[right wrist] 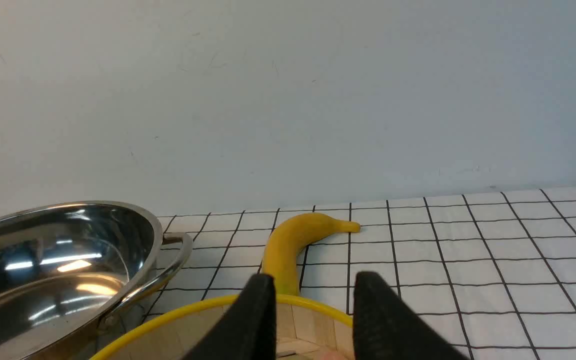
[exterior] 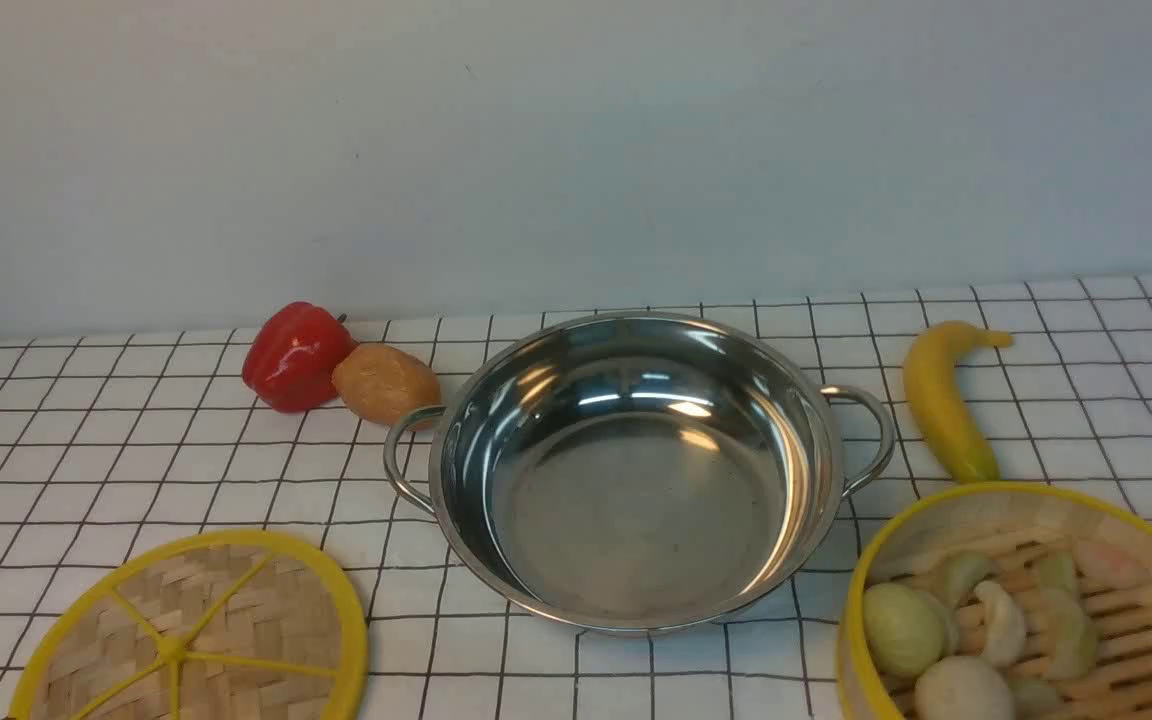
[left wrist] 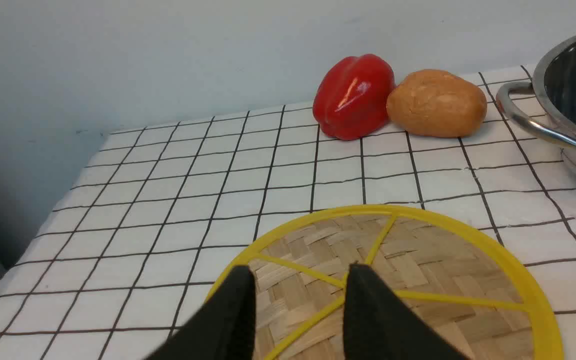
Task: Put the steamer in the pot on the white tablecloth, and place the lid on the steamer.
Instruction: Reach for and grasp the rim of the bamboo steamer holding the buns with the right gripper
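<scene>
The white tablecloth point(exterior: 86, 450) carries everything. The pot point(exterior: 636, 500) stands in the middle. The lid point(exterior: 191, 640) lies flat at near left, and the steamer point(exterior: 966, 520) stands at near right. At far left a red pepper point(exterior: 294, 355) touches a brown potato point(exterior: 386, 383). A banana point(exterior: 941, 400) lies at far right.

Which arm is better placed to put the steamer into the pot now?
Right. The right hand hangs open over the rim of the steamer, which stands beside the pot. The left hand is over the lid.
</scene>
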You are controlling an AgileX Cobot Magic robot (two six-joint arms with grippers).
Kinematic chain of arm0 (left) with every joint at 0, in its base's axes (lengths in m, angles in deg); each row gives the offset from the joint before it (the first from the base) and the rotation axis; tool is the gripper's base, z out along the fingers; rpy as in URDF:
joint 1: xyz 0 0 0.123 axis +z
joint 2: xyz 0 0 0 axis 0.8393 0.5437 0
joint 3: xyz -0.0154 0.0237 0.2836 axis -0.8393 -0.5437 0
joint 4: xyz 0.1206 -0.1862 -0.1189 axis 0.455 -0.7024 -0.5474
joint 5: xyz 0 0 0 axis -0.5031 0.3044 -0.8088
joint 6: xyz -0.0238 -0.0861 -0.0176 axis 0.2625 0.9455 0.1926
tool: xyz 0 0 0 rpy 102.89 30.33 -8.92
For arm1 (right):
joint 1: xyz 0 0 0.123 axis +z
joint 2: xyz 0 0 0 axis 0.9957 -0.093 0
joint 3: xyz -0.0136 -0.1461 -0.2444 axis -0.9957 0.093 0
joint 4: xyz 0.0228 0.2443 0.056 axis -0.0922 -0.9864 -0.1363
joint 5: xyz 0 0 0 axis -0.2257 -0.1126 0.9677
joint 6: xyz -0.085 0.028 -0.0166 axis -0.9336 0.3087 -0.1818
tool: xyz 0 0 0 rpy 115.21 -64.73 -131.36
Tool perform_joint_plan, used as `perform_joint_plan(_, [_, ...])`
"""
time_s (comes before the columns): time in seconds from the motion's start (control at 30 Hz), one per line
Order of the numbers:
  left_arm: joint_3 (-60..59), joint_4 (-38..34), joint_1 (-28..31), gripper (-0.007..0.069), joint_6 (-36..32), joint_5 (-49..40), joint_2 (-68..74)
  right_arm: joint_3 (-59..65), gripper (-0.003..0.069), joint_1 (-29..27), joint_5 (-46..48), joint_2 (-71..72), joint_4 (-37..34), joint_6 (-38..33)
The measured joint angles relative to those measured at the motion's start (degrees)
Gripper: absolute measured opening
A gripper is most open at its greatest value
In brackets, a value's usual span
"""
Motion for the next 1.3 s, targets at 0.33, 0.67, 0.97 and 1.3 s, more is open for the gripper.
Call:
perform_joint_plan(0.33, [0.0, 0.0, 0.0, 0.0243, -0.2, 0.0, 0.0, 0.0, 0.024, 0.0, 0.0, 0.0, 0.0, 0.0])
perform_joint_plan(0.67, [0.0, 0.0, 0.0, 0.0243, -0.2, 0.0, 0.0, 0.0, 0.024, 0.0, 0.0, 0.0, 0.0, 0.0])
perform_joint_plan(0.97, [0.0, 0.0, 0.0, 0.0243, -0.2, 0.0, 0.0, 0.0, 0.024, 0.0, 0.0, 0.0, 0.0, 0.0])
perform_joint_plan(1.3, [0.0, 3.8, 0.0, 0.0243, -0.2, 0.0, 0.0, 0.0, 0.024, 0.0, 0.0, 0.0, 0.3, 0.0])
